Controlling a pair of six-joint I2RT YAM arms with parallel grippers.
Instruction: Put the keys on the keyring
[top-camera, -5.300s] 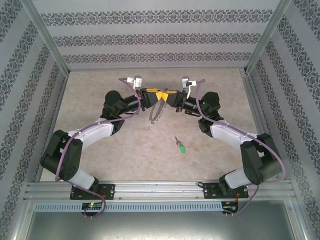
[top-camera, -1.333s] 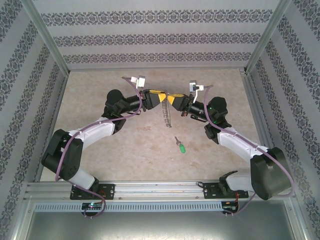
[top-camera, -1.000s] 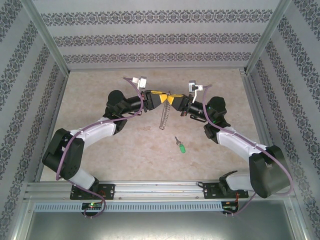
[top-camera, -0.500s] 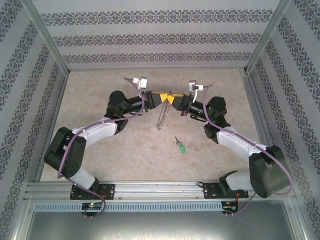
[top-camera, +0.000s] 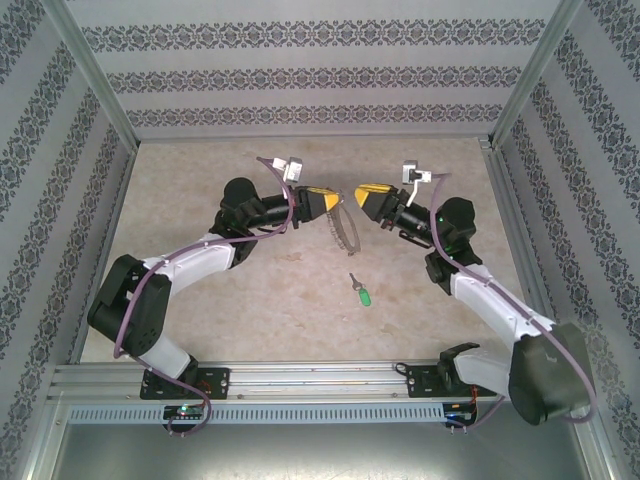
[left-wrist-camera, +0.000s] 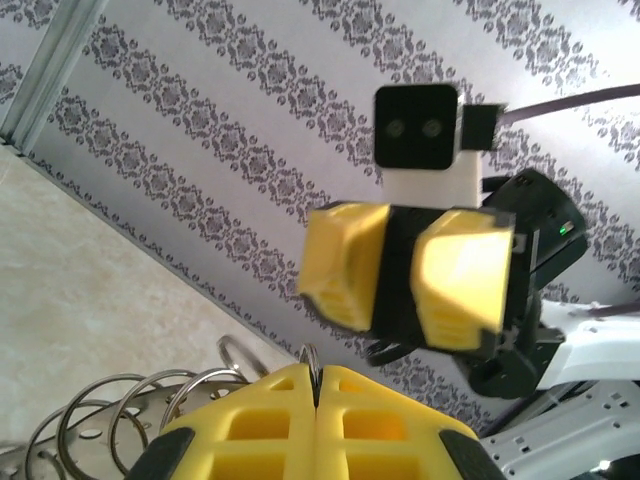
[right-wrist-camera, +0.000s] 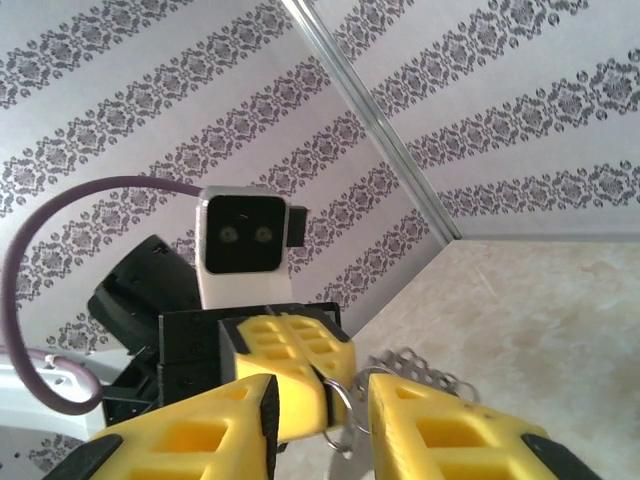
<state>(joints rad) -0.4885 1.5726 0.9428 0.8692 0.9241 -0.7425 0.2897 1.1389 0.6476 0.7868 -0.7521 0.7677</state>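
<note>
- Here, the left gripper is held up over the middle of the table. Its yellow fingers are pressed together on the thin wire of the keyring, which hangs below the pinch with its fringe of small loops.
- The right gripper faces it, a little apart, with its fingers spread and holding nothing.
- The green-headed key lies flat on the table, nearer the arm bases and clear of both grippers.

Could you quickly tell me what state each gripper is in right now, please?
Left gripper: shut on the keyring, which hangs from it.
Right gripper: open, holding nothing.
</note>
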